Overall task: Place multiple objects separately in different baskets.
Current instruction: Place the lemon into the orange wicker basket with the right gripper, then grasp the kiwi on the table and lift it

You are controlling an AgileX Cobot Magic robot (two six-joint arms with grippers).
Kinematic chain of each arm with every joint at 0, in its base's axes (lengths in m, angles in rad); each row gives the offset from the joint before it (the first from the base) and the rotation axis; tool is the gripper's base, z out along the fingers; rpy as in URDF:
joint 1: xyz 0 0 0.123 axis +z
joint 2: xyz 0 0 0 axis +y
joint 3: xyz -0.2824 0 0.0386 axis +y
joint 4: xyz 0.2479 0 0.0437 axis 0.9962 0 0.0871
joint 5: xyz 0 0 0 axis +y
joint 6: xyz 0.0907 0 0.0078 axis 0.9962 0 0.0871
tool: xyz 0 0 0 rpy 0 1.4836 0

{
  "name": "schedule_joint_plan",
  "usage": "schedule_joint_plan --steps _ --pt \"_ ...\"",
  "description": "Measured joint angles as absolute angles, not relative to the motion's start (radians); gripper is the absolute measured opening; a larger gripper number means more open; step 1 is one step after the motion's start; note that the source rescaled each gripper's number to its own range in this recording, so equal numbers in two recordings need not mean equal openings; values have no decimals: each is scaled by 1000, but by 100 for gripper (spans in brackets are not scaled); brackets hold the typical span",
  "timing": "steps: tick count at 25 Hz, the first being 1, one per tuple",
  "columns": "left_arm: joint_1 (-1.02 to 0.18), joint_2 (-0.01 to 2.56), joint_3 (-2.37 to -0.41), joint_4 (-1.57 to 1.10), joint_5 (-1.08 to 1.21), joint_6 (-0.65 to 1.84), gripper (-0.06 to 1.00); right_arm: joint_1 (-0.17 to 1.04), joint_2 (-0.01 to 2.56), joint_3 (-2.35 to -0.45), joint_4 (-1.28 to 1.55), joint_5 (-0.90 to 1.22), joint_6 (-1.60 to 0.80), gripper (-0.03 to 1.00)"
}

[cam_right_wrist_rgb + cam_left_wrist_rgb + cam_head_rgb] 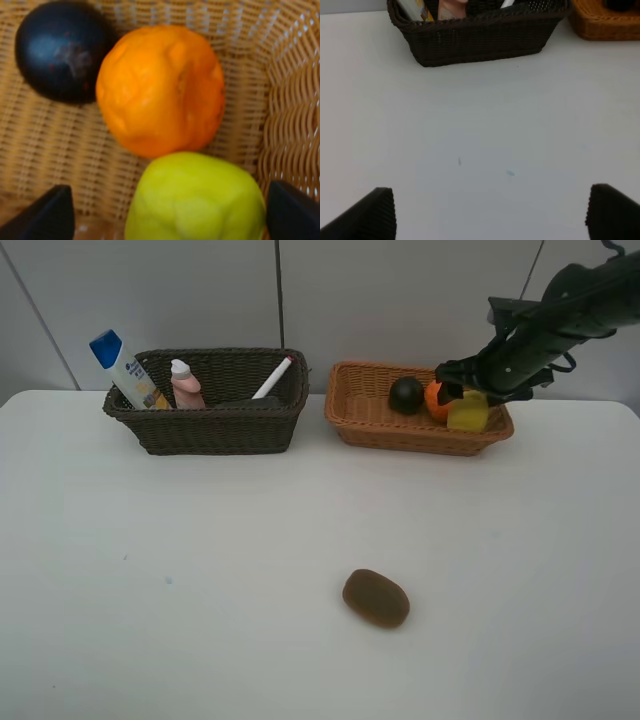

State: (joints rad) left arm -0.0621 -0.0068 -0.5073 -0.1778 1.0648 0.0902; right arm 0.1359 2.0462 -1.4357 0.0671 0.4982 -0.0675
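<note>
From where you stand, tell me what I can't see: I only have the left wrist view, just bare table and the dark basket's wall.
Observer: A brown kiwi lies alone on the table, nearer the front than both baskets.
Operator: Report the right arm.
Observer: The right gripper hangs over the orange-tan basket, jaws apart around the lemon.
Operator: List that basket's contents.
Observer: Lemon, an orange touching it, and a dark mangosteen.

The white table [150,620] bears two baskets (dark [210,430], tan [380,425]) and a kiwi [376,598].
</note>
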Motion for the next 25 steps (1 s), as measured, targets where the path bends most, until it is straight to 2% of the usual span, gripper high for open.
schedule_joint_plan --steps 5,13,19,25 --pt "-62 -7 -507 -178 1065 90 100 136 2013 -1555 67 770 -65 79" --pt "-62 -7 -507 -178 1065 90 100 148 1920 -1577 67 1193 -56 79" --pt "-62 -7 -507 -178 1065 90 100 223 1813 -1471 67 1211 -35 79" --pt "-62 -7 -507 -178 1065 90 100 400 1669 -1304 67 1216 -38 79"
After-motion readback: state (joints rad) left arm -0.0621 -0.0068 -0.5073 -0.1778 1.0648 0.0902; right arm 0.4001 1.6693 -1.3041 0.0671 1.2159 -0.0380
